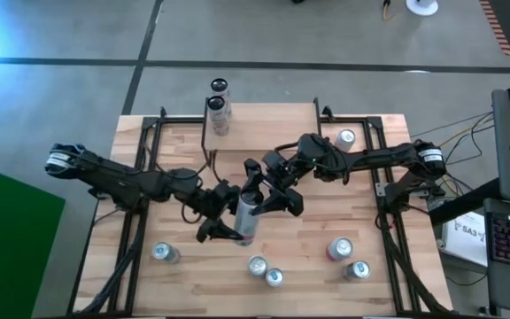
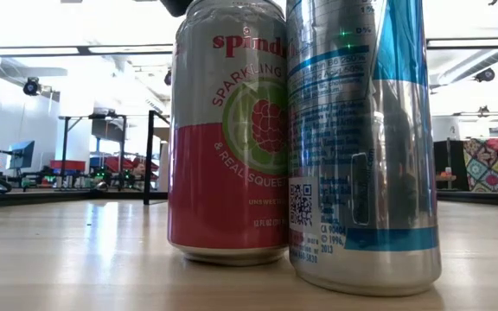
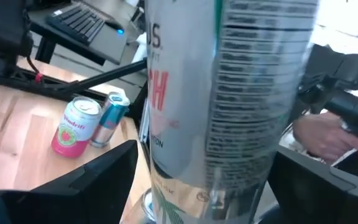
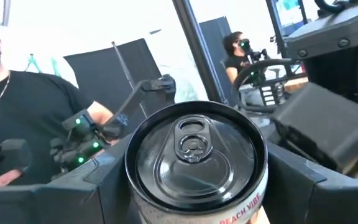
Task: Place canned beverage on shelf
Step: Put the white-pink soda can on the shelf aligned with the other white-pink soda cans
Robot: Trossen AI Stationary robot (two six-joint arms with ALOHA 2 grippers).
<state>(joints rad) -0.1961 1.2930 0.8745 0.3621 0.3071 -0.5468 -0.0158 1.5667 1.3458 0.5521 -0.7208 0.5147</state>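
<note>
Mid-tabletop handover: left hand (image 1: 222,221) and right hand (image 1: 268,197) both pinch the tall can (image 1: 245,217), lifted and tilted. Shelf (image 1: 257,128) sits by the far edge. Next: one hand lets go, the other carries it there.

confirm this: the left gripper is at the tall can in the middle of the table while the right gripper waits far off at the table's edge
One part is wrong. The left gripper is at the tall can mid-table, but the right gripper is not waiting at the edge: it is at the same can. The high view shows both arms meeting there, and the right wrist view has the can's top right up close.
</note>
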